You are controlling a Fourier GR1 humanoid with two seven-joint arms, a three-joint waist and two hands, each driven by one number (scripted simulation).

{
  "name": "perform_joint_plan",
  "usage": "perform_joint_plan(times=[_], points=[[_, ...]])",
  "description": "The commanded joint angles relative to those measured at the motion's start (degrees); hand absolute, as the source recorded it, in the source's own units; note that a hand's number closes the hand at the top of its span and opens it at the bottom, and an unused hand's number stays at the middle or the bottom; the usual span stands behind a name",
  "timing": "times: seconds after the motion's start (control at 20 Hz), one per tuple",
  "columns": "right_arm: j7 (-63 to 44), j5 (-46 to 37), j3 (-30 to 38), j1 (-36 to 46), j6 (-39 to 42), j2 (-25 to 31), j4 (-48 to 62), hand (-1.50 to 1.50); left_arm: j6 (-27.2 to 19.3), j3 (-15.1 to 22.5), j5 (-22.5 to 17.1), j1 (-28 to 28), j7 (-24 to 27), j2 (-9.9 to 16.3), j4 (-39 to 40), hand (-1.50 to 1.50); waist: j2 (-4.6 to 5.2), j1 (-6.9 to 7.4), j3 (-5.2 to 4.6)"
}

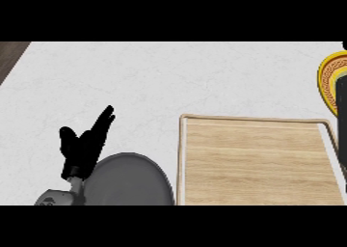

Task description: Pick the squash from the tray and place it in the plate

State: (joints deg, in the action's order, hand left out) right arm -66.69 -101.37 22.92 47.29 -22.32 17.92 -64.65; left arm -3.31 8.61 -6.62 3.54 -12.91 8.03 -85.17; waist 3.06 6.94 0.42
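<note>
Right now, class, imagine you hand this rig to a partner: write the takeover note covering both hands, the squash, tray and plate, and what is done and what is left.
Left hand: open, fingers up, held above the counter left of the tray.
Right hand: a dark shape at the view's right edge, partly over the plate; whether it holds anything cannot be told.
Tray: wooden, centre-right; no squash shows on it.
Plate: yellow-rimmed, at the right edge beyond the tray, mostly cut off.
Squash: not visible anywhere.
Done: squash appears lifted off the tray.
Left: confirm that it lies in the plate, then withdraw.
</note>
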Motion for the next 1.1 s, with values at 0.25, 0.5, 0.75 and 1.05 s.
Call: perform_joint_plan(times=[0.25, 0.5, 0.75, 1.05], points=[[-12.61, -10.85, 10.73, -2.66, -17.57, -0.14, 4.55, 1.50, -0.31, -0.46, -0.36, -1.61, -0.27, -0.73, 2.62, 0.00, -0.44, -2.34, -0.17], [-10.07, -12.47, 17.36, -5.10, -24.42, 0.48, 7.70, 1.50, -0.61, -0.33, -0.32, -3.17, 0.81, -1.50, 2.45, 0.00, -0.93, -3.14, -0.13], [-5.50, -11.50, 23.30, -6.01, -31.69, 1.41, 12.20, 1.50, -0.03, -1.44, -1.38, -2.04, -0.41, -1.18, 2.48, 0.00, -1.35, -3.96, -0.15], [-1.89, -3.40, 33.43, -3.91, -25.85, 3.34, 22.93, -1.50, -0.54, -0.65, -0.19, -3.76, 0.98, -1.74, 2.01, 0.00, -1.71, -4.28, -0.15]])
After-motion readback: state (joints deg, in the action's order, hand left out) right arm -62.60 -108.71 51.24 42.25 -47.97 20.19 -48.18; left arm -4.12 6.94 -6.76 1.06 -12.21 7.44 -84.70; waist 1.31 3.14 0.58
